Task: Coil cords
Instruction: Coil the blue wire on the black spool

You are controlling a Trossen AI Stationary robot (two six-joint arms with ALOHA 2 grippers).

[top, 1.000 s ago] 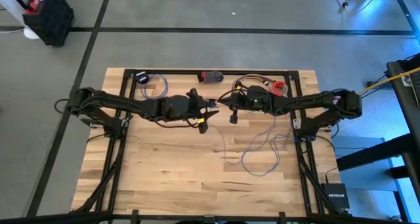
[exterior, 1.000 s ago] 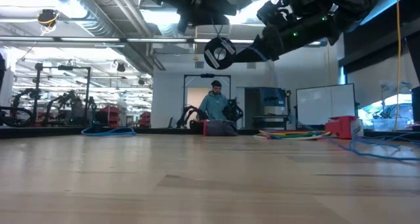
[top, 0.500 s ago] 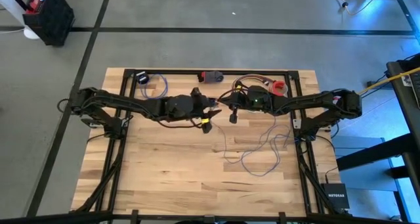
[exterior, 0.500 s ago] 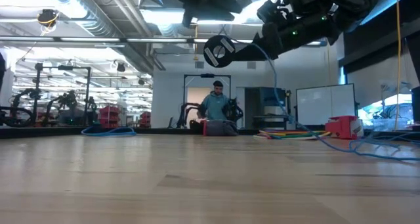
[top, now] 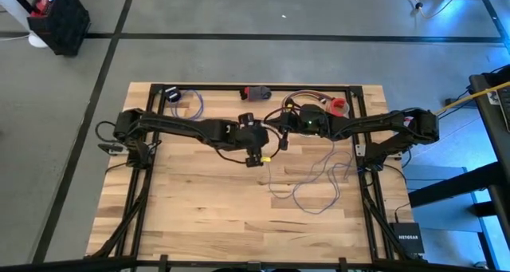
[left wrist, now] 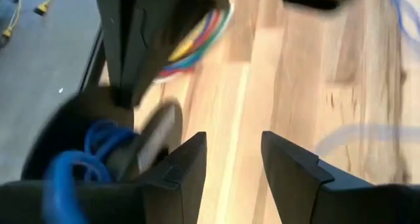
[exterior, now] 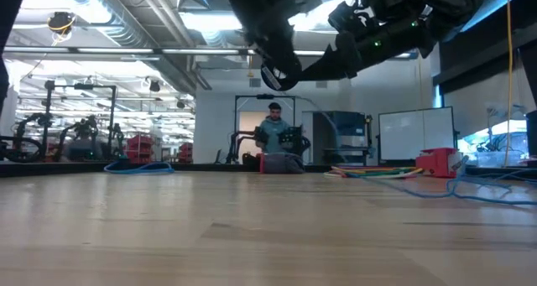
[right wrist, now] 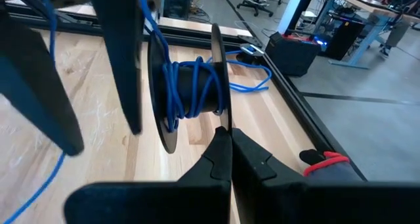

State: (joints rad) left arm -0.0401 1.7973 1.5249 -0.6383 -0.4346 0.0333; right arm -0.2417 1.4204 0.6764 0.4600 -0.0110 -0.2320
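A thin blue-lilac cord (top: 312, 179) lies in loose squiggles on the wooden table right of centre. Part of it is wound on a black spool (right wrist: 191, 91), which is held above the table. My right gripper (right wrist: 225, 133) is shut on that spool near the table's middle (top: 283, 135). My left gripper (left wrist: 233, 145) is open and slants down just left of the spool (top: 258, 155). Only bare wood shows between its fingers. In the low view the left arm hides part of the spool (exterior: 284, 71). My right gripper pinches the rim of one of the spool's two flat discs (right wrist: 219, 119) between its two shut fingers. The fingers come nearly level from the table's right side. The spool is lifted clear of the table, its axle level, and the cord trails off it.
At the far edge lie a bundle of coloured cables (top: 307, 97), a red object (top: 339, 107), a dark red-and-black object (top: 256, 92) and a small black puck with a cord (top: 173, 96). Black frame rails (top: 362, 120) border the table. A person (exterior: 275, 133) stands in the room beyond.
My left gripper has moved down, closing in on the spool. It has rolled and tipped its fingers downward, and it stays open. My right gripper and the spool have kept still.
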